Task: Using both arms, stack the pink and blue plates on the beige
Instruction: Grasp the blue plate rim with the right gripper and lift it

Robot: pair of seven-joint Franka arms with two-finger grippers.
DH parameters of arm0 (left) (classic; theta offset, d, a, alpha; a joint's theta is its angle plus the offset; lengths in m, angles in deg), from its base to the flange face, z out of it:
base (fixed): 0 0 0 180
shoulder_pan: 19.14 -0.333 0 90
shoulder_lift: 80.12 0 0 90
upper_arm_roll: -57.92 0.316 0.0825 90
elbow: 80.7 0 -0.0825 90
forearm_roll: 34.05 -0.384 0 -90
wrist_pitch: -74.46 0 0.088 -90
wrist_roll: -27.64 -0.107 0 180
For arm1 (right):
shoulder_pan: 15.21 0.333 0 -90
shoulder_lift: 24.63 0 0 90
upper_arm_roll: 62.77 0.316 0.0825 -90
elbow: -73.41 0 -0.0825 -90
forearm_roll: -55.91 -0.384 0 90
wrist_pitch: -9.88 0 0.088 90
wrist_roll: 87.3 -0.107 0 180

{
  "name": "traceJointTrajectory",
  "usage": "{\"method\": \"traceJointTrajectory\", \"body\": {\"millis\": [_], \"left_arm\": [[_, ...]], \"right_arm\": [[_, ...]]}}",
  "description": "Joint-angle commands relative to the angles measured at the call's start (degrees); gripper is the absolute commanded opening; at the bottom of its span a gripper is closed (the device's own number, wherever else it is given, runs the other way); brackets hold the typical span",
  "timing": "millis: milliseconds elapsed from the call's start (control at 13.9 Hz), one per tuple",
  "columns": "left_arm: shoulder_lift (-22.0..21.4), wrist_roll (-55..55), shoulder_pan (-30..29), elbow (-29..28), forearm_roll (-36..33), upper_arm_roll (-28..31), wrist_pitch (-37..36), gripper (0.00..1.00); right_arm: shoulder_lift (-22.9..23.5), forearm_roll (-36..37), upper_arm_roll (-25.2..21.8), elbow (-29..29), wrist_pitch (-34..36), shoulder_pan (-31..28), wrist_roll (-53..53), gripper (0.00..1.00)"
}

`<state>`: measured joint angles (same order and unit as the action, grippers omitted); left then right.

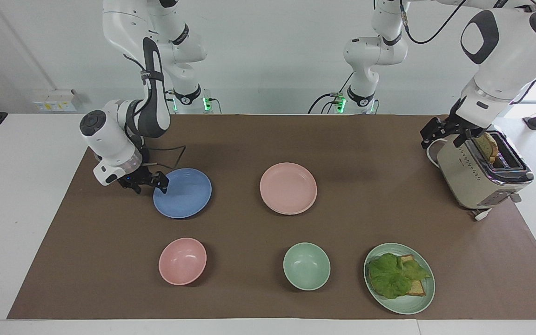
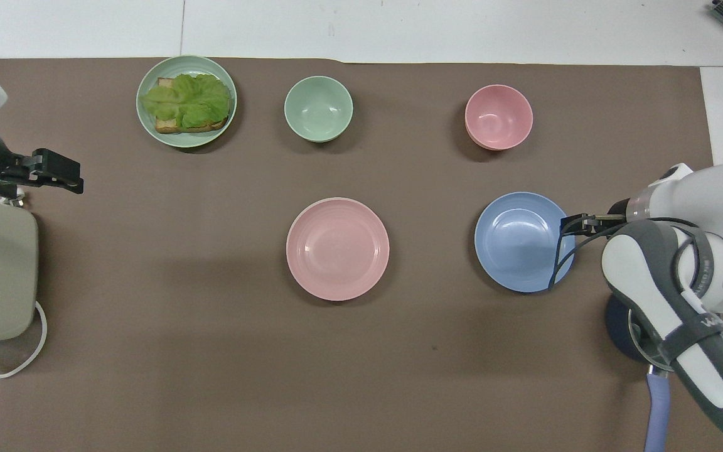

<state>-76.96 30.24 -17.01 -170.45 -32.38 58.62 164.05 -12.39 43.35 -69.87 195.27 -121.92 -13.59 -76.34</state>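
Facing view: two white arms work over a brown mat on the tabletop (image 1: pixel 7 223).
Right gripper: the right gripper (image 1: pixel 149 182) is low at the rim of the blue plate (image 1: pixel 183 193), on the edge toward the right arm's end; its fingers stand spread, closed on nothing.
Left gripper: the left gripper (image 1: pixel 440 132) hangs over the beige toaster (image 1: pixel 475 179) at the left arm's end, fingers apart and empty.
Blue plate: flat on the mat, beside the pink plate (image 1: pixel 288 188), well apart from it.
Pink plate: mid-mat, untouched; the overhead view shows a pale rim peeking out along its edge, but what lies beneath cannot be told.
Bowls: a pink bowl (image 1: pixel 182 261) and a green bowl (image 1: pixel 306 266) sit farther from the robots than the plates.
Green plate: the green plate (image 1: pixel 419 300) holds toast under lettuce (image 1: pixel 393 275), beside the green bowl.
Toaster: a slice of bread (image 1: pixel 486 145) stands in its slot.
Pot: in the overhead view a dark pot (image 2: pixel 619 326) with a blue handle shows partly under the right arm.
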Motion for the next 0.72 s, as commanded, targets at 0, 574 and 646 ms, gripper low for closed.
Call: {"method": "traceJointTrajectory", "body": {"millis": [0, 574, 646], "left_arm": [[-5.69, -0.04, -1.25, -7.87, -0.71, -0.52, 2.49, 1.00], [-5.27, -0.22, -1.60, -7.11, -0.62, -0.43, 3.22, 1.00], [-5.27, -0.22, -1.52, -7.11, -0.62, -0.43, 3.30, 1.00]], "right_arm": [[-0.02, -2.47, 0.15, 0.66, -0.91, -0.48, 3.10, 0.86], [0.95, -2.47, 0.07, 0.31, -0.65, -0.74, 5.21, 0.00], [0.86, -2.47, 0.07, -0.91, 0.31, -0.92, 5.65, 0.00]]}}
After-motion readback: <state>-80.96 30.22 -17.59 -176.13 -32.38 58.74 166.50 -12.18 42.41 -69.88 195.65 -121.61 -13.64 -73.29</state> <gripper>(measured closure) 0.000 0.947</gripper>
